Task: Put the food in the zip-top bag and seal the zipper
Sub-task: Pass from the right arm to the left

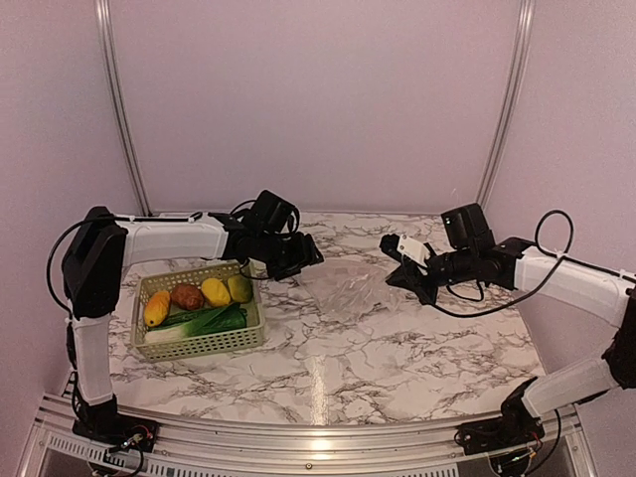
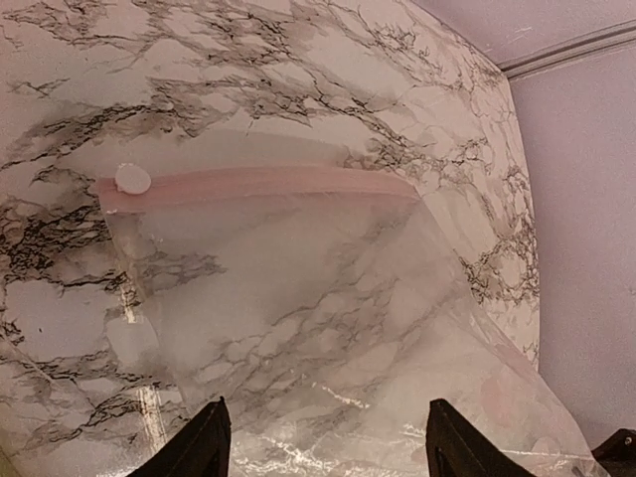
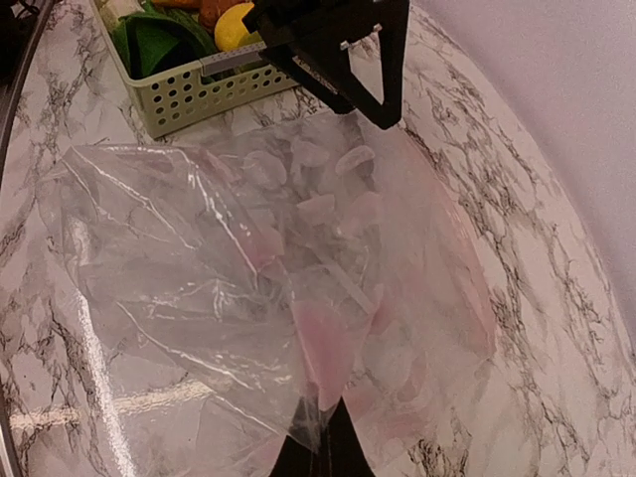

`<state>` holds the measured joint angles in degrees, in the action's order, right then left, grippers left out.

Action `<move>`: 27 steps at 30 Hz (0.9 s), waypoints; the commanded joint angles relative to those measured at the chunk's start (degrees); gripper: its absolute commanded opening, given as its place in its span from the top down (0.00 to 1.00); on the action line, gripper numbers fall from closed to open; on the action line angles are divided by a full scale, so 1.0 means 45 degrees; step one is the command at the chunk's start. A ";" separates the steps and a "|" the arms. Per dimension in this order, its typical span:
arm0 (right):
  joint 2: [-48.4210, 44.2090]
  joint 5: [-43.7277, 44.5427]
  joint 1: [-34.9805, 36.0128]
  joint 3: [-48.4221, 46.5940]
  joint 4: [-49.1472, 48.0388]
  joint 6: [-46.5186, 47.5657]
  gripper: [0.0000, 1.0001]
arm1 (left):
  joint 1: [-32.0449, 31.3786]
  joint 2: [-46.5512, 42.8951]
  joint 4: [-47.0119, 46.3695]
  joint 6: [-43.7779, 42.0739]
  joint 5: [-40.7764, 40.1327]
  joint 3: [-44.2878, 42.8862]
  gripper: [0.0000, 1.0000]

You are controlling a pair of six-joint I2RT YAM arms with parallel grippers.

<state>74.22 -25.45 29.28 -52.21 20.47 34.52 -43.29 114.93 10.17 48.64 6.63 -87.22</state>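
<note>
The zip-top bag point(image 1: 343, 288) is held up, crumpled, over the marble table between the arms. Its pink zipper point(image 2: 258, 184), with a white slider point(image 2: 132, 179), shows in the left wrist view. My left gripper point(image 1: 295, 255) is open and empty, hovering over the bag's left part, with its fingers point(image 2: 204, 445) spread wide above the film. My right gripper point(image 3: 338, 452) is shut on the bag's point(image 3: 248, 268) right edge, holding the film up. The food lies in a pale green basket point(image 1: 243, 340): an orange piece point(image 1: 156, 308), a potato point(image 1: 187, 296), lemons point(image 1: 216, 291), a cucumber point(image 1: 224, 320) and a leek point(image 1: 171, 333).
The basket point(image 3: 189, 84) stands just left of the bag, close under my left arm. The left gripper point(image 3: 338, 50) shows at the top of the right wrist view. Pale walls enclose the table at the back and sides.
</note>
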 commanded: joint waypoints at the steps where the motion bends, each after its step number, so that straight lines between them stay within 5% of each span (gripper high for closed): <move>1: -0.0528 -0.0467 -0.0080 -0.0068 0.0245 0.0007 1.00 | 0.0004 0.0784 0.0479 0.1064 0.0081 -0.0599 0.31; 7: -0.0815 -0.0351 -0.0080 0.0201 0.0234 -0.0087 1.00 | 0.0010 0.0997 0.0454 0.1658 0.0064 -0.0895 0.31; 13: -0.0976 -0.0474 -0.0080 0.0499 0.0144 -0.0082 1.00 | -0.0257 -0.0457 0.0590 0.1889 -0.2519 0.0773 0.31; 27: -0.1498 -0.0991 -0.0090 0.0608 0.0250 -0.0402 1.00 | -0.0478 0.1231 -0.0216 0.3869 -0.0912 0.0011 0.31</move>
<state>69.17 -28.23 29.28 -49.34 20.69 34.00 -45.34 117.82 10.22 63.24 0.95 -84.23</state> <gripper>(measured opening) 0.003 0.691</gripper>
